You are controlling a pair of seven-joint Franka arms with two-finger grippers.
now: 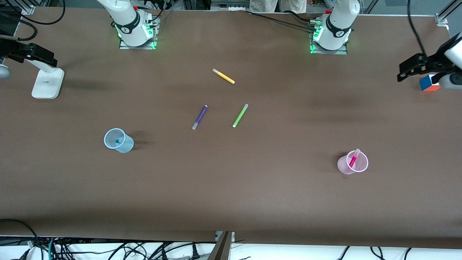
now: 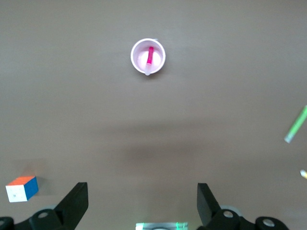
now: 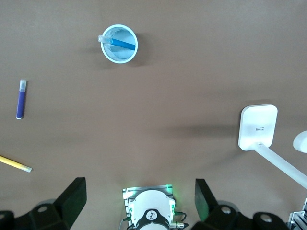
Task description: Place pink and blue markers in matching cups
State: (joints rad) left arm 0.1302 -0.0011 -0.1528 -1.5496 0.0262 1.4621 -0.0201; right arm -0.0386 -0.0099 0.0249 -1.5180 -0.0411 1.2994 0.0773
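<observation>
Front view: pink marker (image 1: 353, 160) stands in the pink cup (image 1: 353, 162) toward the left arm's end of the worktop (image 1: 231, 187); blue marker (image 1: 118, 141) in the blue cup (image 1: 118, 140) toward the right arm's end. Task looks done; best step is keeping both arms high and clear of the cups.

Left wrist view: left pincer (image 2: 143, 203) empty, fingers apart, above bare worktop.

Right wrist view: right pincer (image 3: 140, 200) apart, empty, above its own base.

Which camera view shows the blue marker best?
The right wrist view: it looks down into the blue cup and shows the blue marker leaning inside. The front view shows only a small part. The left wrist view does not show it.
</observation>
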